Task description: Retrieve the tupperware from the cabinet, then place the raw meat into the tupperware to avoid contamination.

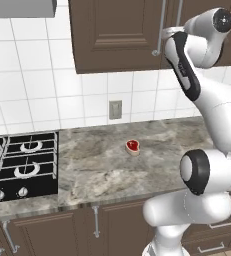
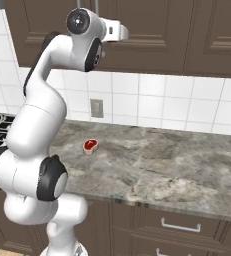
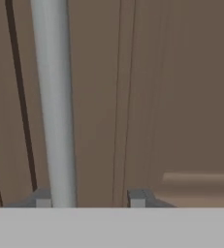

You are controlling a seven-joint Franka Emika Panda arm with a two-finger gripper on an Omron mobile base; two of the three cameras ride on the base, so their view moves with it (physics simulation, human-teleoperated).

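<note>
The raw meat point(image 1: 132, 146) point(image 2: 90, 145), a small red piece with a pale rim, lies on the marble counter point(image 1: 102, 170) below the wall cabinet point(image 1: 117, 35) point(image 2: 152, 25). The cabinet doors are closed, so the tupperware is hidden. My arm reaches up to the cabinet's long silver bar handle point(image 1: 161, 27) point(image 3: 54, 101). In the hand view my gripper point(image 3: 90, 198) is open around the handle. The bar runs close to the left fingertip point(image 3: 43, 198), with a gap to the right one.
A black gas stove point(image 1: 22, 165) sits at the counter's left end under a grey hood point(image 1: 22, 7). A wall outlet point(image 1: 115, 109) point(image 2: 96, 108) is on the white tiles behind the meat. Lower brown cabinets point(image 2: 182, 225) run below the counter edge.
</note>
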